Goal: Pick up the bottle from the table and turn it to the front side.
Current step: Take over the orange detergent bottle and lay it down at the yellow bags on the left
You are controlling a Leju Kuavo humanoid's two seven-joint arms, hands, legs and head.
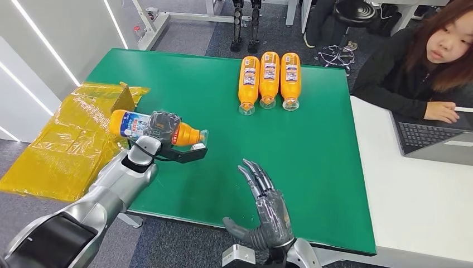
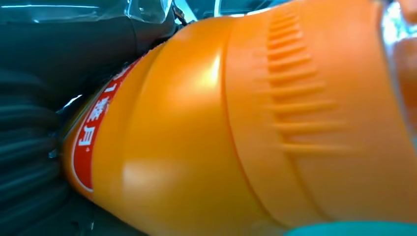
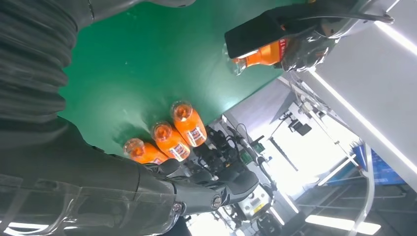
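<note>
Tabletop (image 1: 312, 167): green mat, and beside it a person in a dark top sits at a laptop (image 1: 432, 139).
Yellow bag (image 1: 61, 145): crinkled plastic over a box off the left edge, right beneath the raised arm.
Finished row (image 1: 269, 81): three orange bottles lying side by side at the far edge, labels up, necks pointing towards the robot.
Left hand (image 1: 160, 129): wrapped round the bottle's middle, gripping it in the air over the tabletop's left edge.
Right hand (image 1: 266, 202): empty, fingers spread, hovering high over the near edge, well apart from the bottle.
Bottle (image 1: 153, 127): lying sideways in the grip, neck aimed towards mid-table; orange body, blue-white label, and the left wrist view shows a red label edge (image 2: 96, 132) and moulded ribs.
Step in hand: looks like the turn itself; I'd roll the wrist slowly, keep the grip firm on that slick plastic, and stop once the label faces up like the row's.
</note>
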